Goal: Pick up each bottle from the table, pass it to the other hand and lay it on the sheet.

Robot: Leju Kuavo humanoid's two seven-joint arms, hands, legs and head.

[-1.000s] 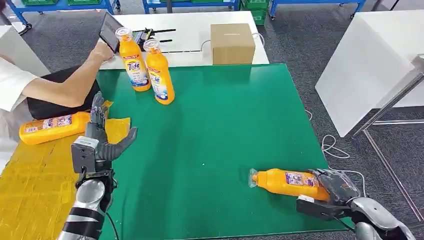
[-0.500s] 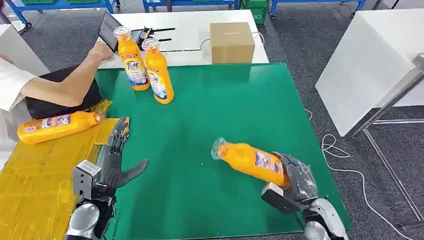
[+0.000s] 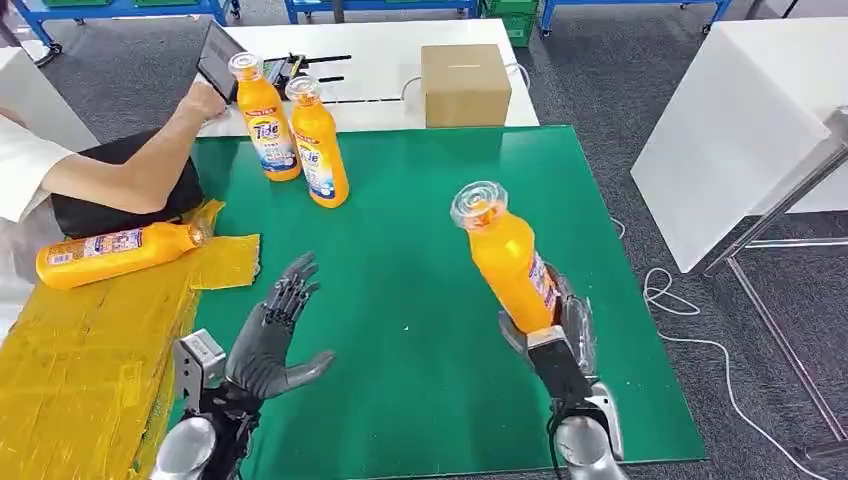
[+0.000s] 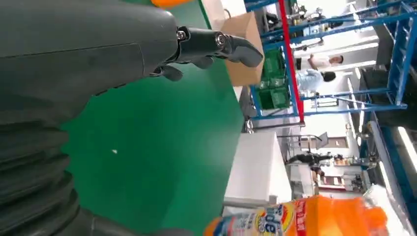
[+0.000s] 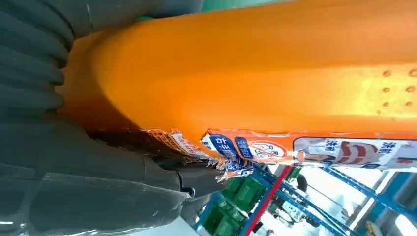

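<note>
Head view gives you the clearest read: your right hand (image 3: 556,335) grips a tall orange plastic detergent bottle with a clear cap (image 3: 507,257) around its lower body, holding it lifted above the green mat-covered surface (image 3: 450,180), cap uppermost and tilted slightly toward the far side; the right wrist view confirms the fingers wrapped against the orange wall just by the torn label. Your left hand (image 3: 270,335) holds nothing, fingers spread and palm turned toward the bottle, hovering over the green surface near the edge of the crinkled yellow sheet (image 3: 80,340); the two hands are well apart. One orange bottle lying flat (image 3: 115,252) rests on the sheet already; two upright orange bottles (image 3: 292,128) stand close together at the far left of the green surface, beside a person's forearm (image 3: 130,165) reaching toward a dark tablet; a brown cardboard box (image 3: 463,84) sits on the white table beyond.

You appear to be in the pass step, the pickup done and the handover not yet made; the next move calls for bringing the bottle across toward the open left hand, closing those fingers firmly on the body above or below your right grip, and only then releasing the right; watch the smooth wall for slipping.
</note>
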